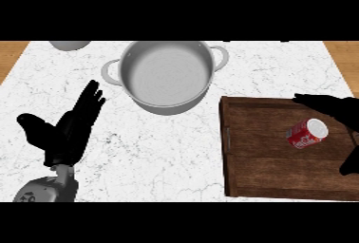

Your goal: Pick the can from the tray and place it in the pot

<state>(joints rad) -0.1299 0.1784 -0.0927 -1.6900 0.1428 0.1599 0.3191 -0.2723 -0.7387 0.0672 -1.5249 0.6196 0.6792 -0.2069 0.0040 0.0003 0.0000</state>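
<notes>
A red can (307, 133) with a white end stands upright on the dark wooden tray (259, 166) at the right. My right hand (336, 110) comes in from the right edge, fingers spread around the can without touching it, thumb low at the edge. A silver pot (167, 76) with two handles stands at the top middle of the marble counter, with nothing inside. At the left, my left hand (69, 129) rests open, fingers pointing up.
A pale rounded object (69, 45) shows partly at the top left edge. White marble counter (154, 152) lies between the tray and my left hand. Wooden floor shows past the counter's corners.
</notes>
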